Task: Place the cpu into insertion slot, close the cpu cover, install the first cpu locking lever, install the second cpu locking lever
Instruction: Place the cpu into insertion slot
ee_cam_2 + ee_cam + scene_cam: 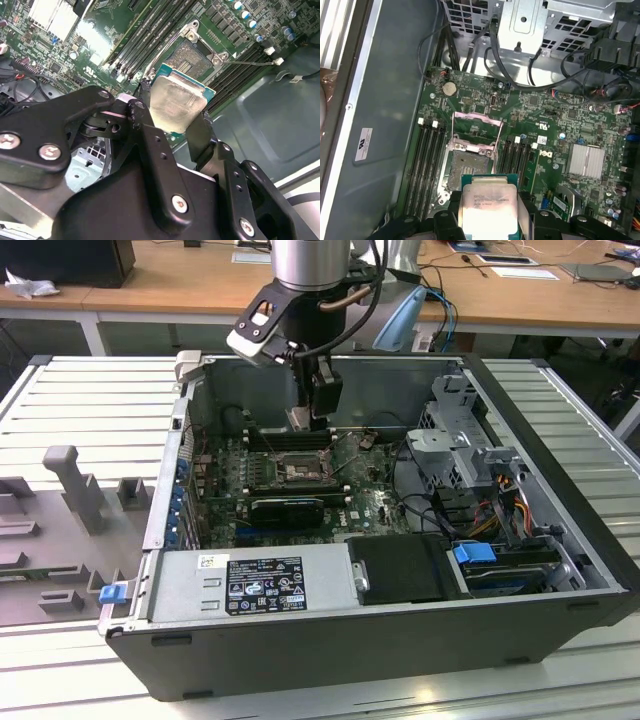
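One tilt could spoil this: the pincer [172,120] grips the cpu [176,102] by its edges above the open insertion slot [297,472], left of centre in the exterior view, so a skewed descent would likely bend socket pins.

The cpu [487,205] hangs in the gripper [174,112]; the insertion slot [469,167] lies below.

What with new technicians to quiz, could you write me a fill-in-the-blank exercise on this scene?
1. The gripper is shut on the ____.
2. The insertion slot is ____, with no chip in it.
3. The cpu cover is swung ____, off the slot.
4. The circuit board around the slot is ____ in colour.
Missing words: cpu; empty; open; green.
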Motion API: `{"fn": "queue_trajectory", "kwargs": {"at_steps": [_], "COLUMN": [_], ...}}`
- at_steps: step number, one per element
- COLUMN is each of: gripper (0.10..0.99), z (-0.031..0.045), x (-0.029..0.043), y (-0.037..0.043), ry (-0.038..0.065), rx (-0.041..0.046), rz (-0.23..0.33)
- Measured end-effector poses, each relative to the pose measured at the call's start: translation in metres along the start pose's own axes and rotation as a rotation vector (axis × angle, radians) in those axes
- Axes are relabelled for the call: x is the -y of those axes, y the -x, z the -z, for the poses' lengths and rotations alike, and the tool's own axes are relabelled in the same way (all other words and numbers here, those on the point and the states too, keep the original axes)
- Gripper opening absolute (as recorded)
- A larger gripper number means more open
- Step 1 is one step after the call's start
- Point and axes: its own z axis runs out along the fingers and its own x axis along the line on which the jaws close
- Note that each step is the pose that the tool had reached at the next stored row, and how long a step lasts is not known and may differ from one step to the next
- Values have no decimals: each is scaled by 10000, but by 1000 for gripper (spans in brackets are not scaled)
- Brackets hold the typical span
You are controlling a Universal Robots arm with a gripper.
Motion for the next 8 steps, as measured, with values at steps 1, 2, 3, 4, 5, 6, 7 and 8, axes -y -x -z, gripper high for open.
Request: {"fn": "queue_trajectory", "kwargs": {"at_steps": [1,2,3,4,5,6,7,8], "gripper": [525,525,525,525,525,525,525,525], "z": [-5,-7,-12,-15,-18,-23,-28,-34], "x": [0,1,1,1,1,2,2,3], "y": [0,0,1,0,1,1,1,1], "ry": [0,0,0,1,2,2,3,1], "rx": [1,2,3,3,4,3,3,6], "rz": [-15,-24,-37,-45,-52,-60,-64,-66]}}
